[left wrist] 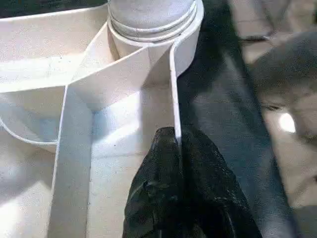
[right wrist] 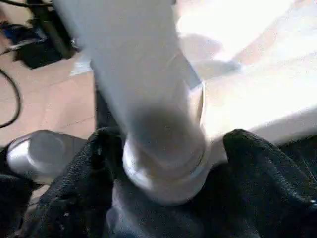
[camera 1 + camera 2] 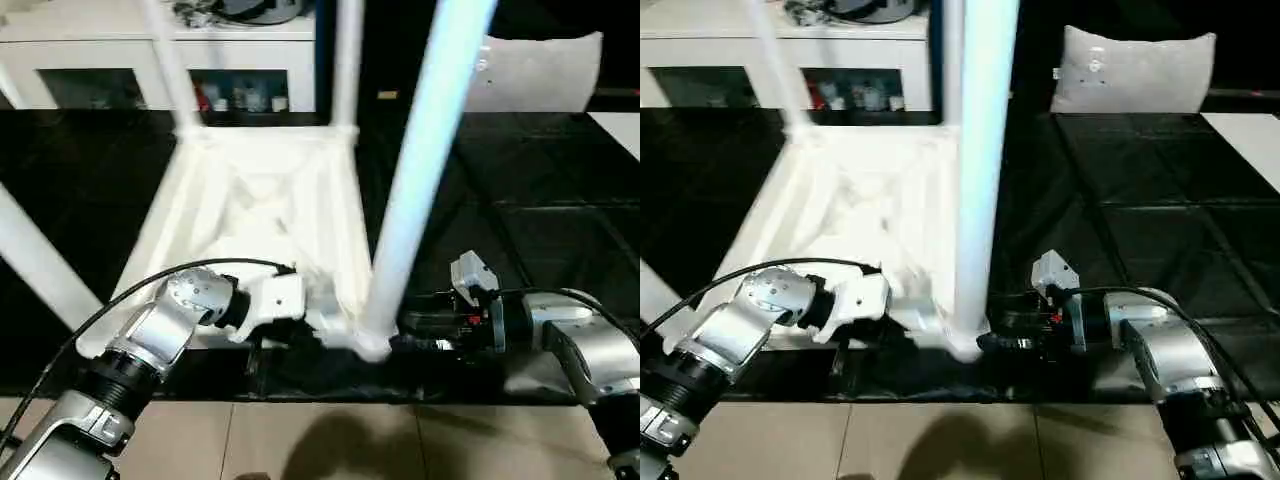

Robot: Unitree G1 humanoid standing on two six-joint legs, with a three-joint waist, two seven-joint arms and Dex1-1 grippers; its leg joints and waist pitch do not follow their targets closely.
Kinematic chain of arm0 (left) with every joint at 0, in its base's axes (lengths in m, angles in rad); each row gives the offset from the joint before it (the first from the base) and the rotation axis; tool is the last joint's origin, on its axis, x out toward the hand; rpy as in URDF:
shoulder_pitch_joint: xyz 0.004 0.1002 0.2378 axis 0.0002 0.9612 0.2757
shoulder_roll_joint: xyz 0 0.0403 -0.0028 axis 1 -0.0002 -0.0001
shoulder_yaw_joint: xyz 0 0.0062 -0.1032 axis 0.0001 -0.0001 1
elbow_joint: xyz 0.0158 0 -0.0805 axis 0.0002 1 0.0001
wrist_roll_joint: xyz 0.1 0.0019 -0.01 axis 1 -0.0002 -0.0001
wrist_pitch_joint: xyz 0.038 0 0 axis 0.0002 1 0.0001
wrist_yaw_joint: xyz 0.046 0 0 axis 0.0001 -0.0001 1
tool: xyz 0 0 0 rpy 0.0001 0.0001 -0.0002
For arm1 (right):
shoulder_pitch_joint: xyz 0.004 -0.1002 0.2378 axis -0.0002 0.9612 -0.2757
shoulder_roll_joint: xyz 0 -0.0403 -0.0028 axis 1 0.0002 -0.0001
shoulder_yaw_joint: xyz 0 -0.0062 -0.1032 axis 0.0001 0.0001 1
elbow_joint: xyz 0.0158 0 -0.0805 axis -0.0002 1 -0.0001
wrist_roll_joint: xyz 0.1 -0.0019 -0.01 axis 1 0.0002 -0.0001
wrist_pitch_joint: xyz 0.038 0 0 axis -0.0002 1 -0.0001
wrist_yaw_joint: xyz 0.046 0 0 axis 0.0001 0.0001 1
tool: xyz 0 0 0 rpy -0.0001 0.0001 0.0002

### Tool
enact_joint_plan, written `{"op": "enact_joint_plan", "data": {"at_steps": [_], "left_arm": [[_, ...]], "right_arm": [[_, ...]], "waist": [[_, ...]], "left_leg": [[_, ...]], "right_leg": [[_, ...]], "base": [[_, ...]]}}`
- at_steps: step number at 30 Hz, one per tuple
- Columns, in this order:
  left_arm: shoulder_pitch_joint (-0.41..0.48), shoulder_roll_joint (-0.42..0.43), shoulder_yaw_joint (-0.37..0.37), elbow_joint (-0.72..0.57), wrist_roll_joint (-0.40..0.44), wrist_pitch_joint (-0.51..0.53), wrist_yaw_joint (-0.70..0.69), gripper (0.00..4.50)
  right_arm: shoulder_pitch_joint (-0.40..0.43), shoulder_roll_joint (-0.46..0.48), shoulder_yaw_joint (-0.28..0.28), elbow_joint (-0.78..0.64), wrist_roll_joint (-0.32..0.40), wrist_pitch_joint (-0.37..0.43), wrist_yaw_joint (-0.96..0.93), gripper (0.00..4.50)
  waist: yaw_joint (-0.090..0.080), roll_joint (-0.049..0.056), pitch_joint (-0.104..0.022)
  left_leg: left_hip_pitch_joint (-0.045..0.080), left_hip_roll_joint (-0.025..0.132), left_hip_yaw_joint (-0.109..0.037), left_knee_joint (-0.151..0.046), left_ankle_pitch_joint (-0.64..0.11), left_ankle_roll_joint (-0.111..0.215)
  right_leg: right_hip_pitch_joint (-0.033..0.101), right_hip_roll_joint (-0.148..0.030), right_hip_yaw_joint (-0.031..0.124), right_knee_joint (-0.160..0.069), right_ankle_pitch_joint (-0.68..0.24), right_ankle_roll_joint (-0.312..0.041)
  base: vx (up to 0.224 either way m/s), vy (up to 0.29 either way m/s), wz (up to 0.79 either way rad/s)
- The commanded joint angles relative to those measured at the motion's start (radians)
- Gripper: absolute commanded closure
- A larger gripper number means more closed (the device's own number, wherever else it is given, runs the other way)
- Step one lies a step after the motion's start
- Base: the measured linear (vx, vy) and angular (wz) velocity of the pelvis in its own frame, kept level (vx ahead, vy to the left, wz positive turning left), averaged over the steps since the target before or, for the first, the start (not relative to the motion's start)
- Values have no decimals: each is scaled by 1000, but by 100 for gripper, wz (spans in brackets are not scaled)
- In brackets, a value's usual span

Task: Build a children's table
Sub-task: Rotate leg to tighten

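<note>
Upside down on the black mat [image 3: 560,250], the children's table [image 3: 255,215] sits with legs raised. Left gripper [image 1: 176,148] pinches its near-edge rib; right gripper [image 2: 163,163] stands spread around the near-right leg [image 3: 425,160] at its socket. White cabinet [image 3: 110,45] and cushion [image 3: 1135,70] lie beyond.

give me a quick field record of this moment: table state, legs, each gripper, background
table top: upside down, ribbed underside up, on a black surface
legs: near right leg stands in its corner socket; other legs stand up too
left gripper: shut on a thin rib near that socket
right gripper: fingers either side of the leg base, grip unclear
background: white cabinet, grey pillow
</note>
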Motion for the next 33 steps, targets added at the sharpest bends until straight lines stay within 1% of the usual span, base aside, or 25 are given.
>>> {"op": "enact_joint_plan", "data": {"at_steps": [1,2,3,4,6,8,11,14,15,17,18,19,21,22,24,25,27,28,29,30,31,32,33], "left_arm": [[-9,4,-71,-29,15,-38,-73,450],[-14,5,-77,-28,15,-48,-88,450],[-14,5,-77,-28,15,-48,-88,450],[-16,4,-79,-28,13,-51,-95,450],[-22,0,-80,-27,12,-55,-105,450],[-25,-3,-80,-25,11,-57,-110,450],[-28,-4,-84,-22,8,-62,-116,450],[-27,-3,-85,-22,6,-61,-121,450],[-24,-1,-85,-22,7,-58,-122,450],[-21,0,-84,-20,8,-58,-121,450],[-18,1,-81,-21,6,-53,-120,450],[-14,0,-77,-25,2,-42,-116,450],[-6,-4,-67,-35,-7,-16,-103,450],[-2,-11,-58,-42,-10,10,-84,450],[2,-33,-38,-50,-12,70,-31,450],[4,-44,-30,-53,-13,92,-9,450],[9,-76,-13,-65,-15,160,48,450],[10,-90,-7,-69,-15,185,72,450],[11,-102,-3,-71,-16,204,91,450],[12,-108,0,-72,-16,214,101,450],[9,-136,9,-70,-11,247,147,450],[4,-180,21,-66,-3,294,215,450],[2,-190,24,-65,-1,304,231,450]], "right_arm": [[-13,-1,10,-17,19,1,27,126],[-17,3,19,-13,20,-4,38,136],[-17,3,19,-13,20,-4,38,147],[-20,7,23,-11,20,-10,43,147],[-26,16,28,-1,23,-14,54,172],[-30,22,32,5,25,-18,68,182],[-31,34,39,6,27,-20,81,214],[-30,40,46,6,35,-9,92,226],[-28,41,49,6,37,-2,100,239],[-27,41,51,7,38,0,105,245],[-24,41,51,5,40,4,105,245],[-19,42,49,2,43,8,106,247],[-8,45,45,-10,50,18,102,250],[0,52,40,-20,56,26,89,250],[9,79,22,-30,53,45,21,251],[8,94,15,-28,46,51,-18,251],[-1,140,0,-13,9,62,-144,251],[-8,163,-9,1,-7,67,-203,251],[-14,180,-17,11,-17,70,-246,251],[-18,190,-21,17,-22,71,-270,252],[-28,222,-29,32,-41,75,-344,252],[-37,267,-38,46,-64,83,-442,253],[-38,278,-40,48,-68,86,-462,254]], "waist": [[-4,-7,-65],[-4,-9,-65],[-3,-8,-65],[-4,-8,-65],[-5,-8,-66],[-5,-8,-66],[-5,-8,-66],[-5,-9,-65],[-5,-10,-65],[-5,-8,-66],[-6,-10,-65],[-5,-9,-65],[-6,-9,-65],[-5,-7,-66],[-9,-8,-64],[-8,-6,-63],[-16,-9,-59],[-20,-11,-55],[-29,-11,-52],[-36,-12,-51],[-51,-14,-50],[-66,-13,-49],[-74,-14,-48]], "left_leg": [[-8,92,-34,-68,10,87],[-9,92,-35,-68,12,85],[-9,92,-35,-68,12,83],[-9,91,-34,-68,10,79],[-10,91,-34,-68,7,74],[-10,90,-34,-68,7,74],[-11,89,-34,-68,9,72],[-12,85,-33,-68,6,70],[-11,85,-32,-68,6,69],[-11,87,-33,-69,7,70],[-10,89,-34,-69,6,69],[-10,87,-34,-68,2,68],[-10,86,-32,-69,2,66],[-11,86,-32,-69,5,66],[-11,90,-34,-70,7,62],[-9,87,-34,-70,0,60],[-9,81,-31,-72,-27,44],[-7,72,-29,-73,-50,31],[-6,64,-27,-73,-70,22],[-7,63,-28,-72,-79,19],[-7,64,-30,-71,-98,16],[-9,63,-34,-70,-111,13],[-13,63,-36,-70,-117,10]], "right_leg": [[63,-112,105,-68,-219,-5],[63,-112,104,-67,-220,-5],[63,-112,104,-68,-224,-4],[64,-113,104,-69,-230,-2],[64,-113,104,-70,-233,0],[64,-112,104,-70,-232,2],[65,-111,103,-70,-232,8],[66,-109,102,-73,-249,23],[65,-108,101,-74,-252,25],[65,-108,100,-74,-254,28],[64,-108,101,-74,-252,28],[64,-109,101,-75,-256,28],[65,-109,101,-76,-260,29],[65,-109,101,-74,-256,29],[64,-110,101,-75,-253,25],[64,-110,100,-79,-266,25],[64,-107,96,-88,-321,41],[64,-104,89,-102,-378,63],[64,-101,81,-113,-427,89],[65,-100,78,-116,-443,101],[66,-97,70,-124,-468,121],[66,-96,65,-128,-472,130],[69,-94,61,-130,-476,137]], "base": [[0,0,0],[0,0,0],[0,0,0],[0,0,0],[0,0,0],[0,0,0],[0,0,0],[0,0,0],[0,0,0],[0,0,0],[0,0,0],[0,0,0],[0,0,0],[0,0,0],[0,0,0],[0,0,0],[0,0,0],[0,0,0],[0,0,0],[0,0,0],[0,0,0],[0,0,0],[0,0,0]]}}
